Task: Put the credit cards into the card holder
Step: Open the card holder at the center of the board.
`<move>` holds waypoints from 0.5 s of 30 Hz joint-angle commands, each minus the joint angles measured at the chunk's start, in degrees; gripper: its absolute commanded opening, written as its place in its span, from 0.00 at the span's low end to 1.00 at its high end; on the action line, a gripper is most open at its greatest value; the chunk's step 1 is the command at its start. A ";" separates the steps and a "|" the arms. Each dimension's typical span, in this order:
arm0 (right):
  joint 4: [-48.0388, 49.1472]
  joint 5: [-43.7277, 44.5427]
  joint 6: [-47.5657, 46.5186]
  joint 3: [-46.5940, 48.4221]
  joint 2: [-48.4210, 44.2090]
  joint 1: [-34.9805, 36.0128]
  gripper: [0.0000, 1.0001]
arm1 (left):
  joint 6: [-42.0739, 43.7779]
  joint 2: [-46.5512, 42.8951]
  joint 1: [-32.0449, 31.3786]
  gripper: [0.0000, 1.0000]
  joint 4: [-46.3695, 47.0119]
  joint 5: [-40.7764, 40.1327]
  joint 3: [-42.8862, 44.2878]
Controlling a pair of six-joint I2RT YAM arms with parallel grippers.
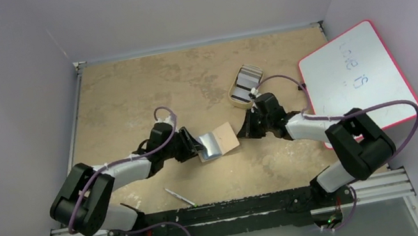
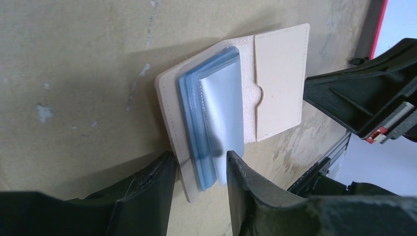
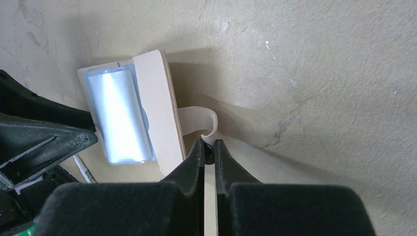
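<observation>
The card holder [image 1: 218, 140] lies open mid-table, tan covers spread and blue-grey pockets [image 2: 216, 118] facing up. My left gripper [image 1: 194, 150] is closing on its left half, the fingers [image 2: 199, 162] either side of one cover and the pocket stack. My right gripper [image 1: 245, 128] is shut on the little snap tab [image 3: 199, 119] at the holder's right edge, jaws [image 3: 208, 146] nearly touching. The credit cards [image 1: 245, 81], pale with dark stripes, lie in the beige oval tray [image 1: 232, 97] behind the right gripper. No card is in either gripper.
A pink-edged whiteboard [image 1: 355, 76] lies at the right, under the right arm. A thin pen-like stick [image 1: 179, 196] lies near the front edge. Grey walls close the table on three sides.
</observation>
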 commanded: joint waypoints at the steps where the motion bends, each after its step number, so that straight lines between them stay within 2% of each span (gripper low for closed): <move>1: 1.05 0.68 0.20 -1.12 0.12 -0.08 0.02 | -3.21 -0.03 -1.67 0.37 11.37 1.98 -1.62; 5: 0.07 0.74 -0.14 -1.13 -0.49 -0.11 0.05 | -5.12 1.31 -2.04 0.22 16.21 4.03 -2.17; 7: -0.99 1.13 -0.32 -1.00 -1.35 -0.11 0.08 | -5.28 1.36 -2.13 0.19 16.46 3.99 -1.98; 10: -4.00 2.52 -1.19 -0.02 -3.44 -0.11 0.18 | -4.93 0.93 -2.28 0.10 16.52 4.34 -1.50; 13: -8.40 4.77 -2.10 1.68 -6.55 -0.11 0.31 | -4.43 0.36 -2.55 0.00 15.90 4.77 -0.91; 15: -11.59 7.73 -1.96 3.74 -8.82 -0.10 0.38 | -4.07 -0.26 -2.66 0.00 14.41 4.43 -0.50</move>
